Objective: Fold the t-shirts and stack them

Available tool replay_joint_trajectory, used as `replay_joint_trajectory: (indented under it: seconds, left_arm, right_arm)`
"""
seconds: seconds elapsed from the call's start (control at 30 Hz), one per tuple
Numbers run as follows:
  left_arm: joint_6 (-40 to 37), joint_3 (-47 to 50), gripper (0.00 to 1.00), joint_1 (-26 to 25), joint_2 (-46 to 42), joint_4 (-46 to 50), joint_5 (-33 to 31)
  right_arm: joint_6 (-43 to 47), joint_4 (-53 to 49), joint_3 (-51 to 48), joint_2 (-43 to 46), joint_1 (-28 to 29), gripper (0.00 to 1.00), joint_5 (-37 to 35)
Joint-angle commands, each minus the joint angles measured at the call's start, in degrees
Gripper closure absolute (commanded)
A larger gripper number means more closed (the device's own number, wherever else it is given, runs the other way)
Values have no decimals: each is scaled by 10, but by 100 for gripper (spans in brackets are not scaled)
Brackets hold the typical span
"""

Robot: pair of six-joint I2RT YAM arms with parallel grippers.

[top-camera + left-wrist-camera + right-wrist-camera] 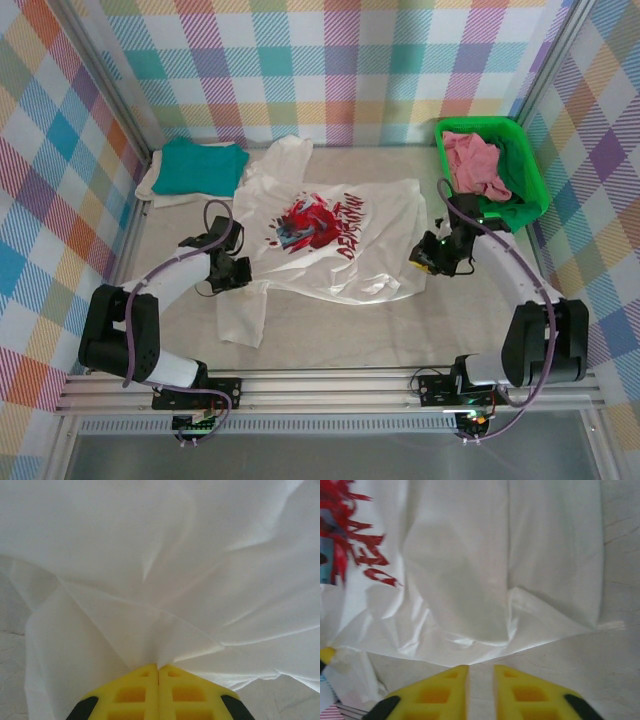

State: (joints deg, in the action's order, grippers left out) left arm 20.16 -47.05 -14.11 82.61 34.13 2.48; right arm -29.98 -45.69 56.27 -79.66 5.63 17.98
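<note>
Left gripper (158,667): jaws closed, pinching a fold of the white t-shirt (340,235). Right gripper (481,669): jaws slightly parted, empty, at the shirt's hem. White t-shirt: spread mid-table (400,330), graphic up. Far left: teal t-shirt (200,165) lying on cream t-shirt (150,187). Far right: pink t-shirt (475,165) in green basket (530,170).

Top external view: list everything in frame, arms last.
white t-shirt: 1, white with red-and-blue graphic, spread mid-table
teal t-shirt: 1, teal, folded, far left
cream t-shirt: 1, cream, under the teal one
pink t-shirt: 1, pink, crumpled in basket
basket: 1, green, far right
table: 1, pale grey
left gripper: 1, yellow fingers, shut on white t-shirt
right gripper: 1, yellow fingers, slightly open at shirt's right edge
</note>
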Motion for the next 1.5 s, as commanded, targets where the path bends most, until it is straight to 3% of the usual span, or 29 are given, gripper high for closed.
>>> replay_joint_trajectory:
  seconds: [0.0,0.1,0.57,0.6,0.77,0.83,1.07,1.47]
  left_arm:
    - [2,5,96,6,19,-10,20]
    - [-2,7,97,6,26,-16,25]
    - [0,14,97,6,28,-33,31]
    - [0,14,97,6,28,-33,30]
    - [-3,13,97,6,29,-30,30]
    - [-2,14,98,6,25,-28,27]
    - [-1,15,98,6,13,-27,15]
    - [-12,6,99,6,38,-37,27]
  right_arm:
    - [22,18,-10,-54,-3,74,19]
    - [-1,70,-15,-81,8,61,74]
    - [-54,191,-70,-164,24,54,137]
    - [-59,202,-72,-168,25,57,145]
    - [-74,217,-76,-156,33,94,149]
    - [-77,196,-73,-133,33,100,124]
    - [-76,53,-45,6,27,100,1]
    - [-136,-124,-99,187,16,100,-94]
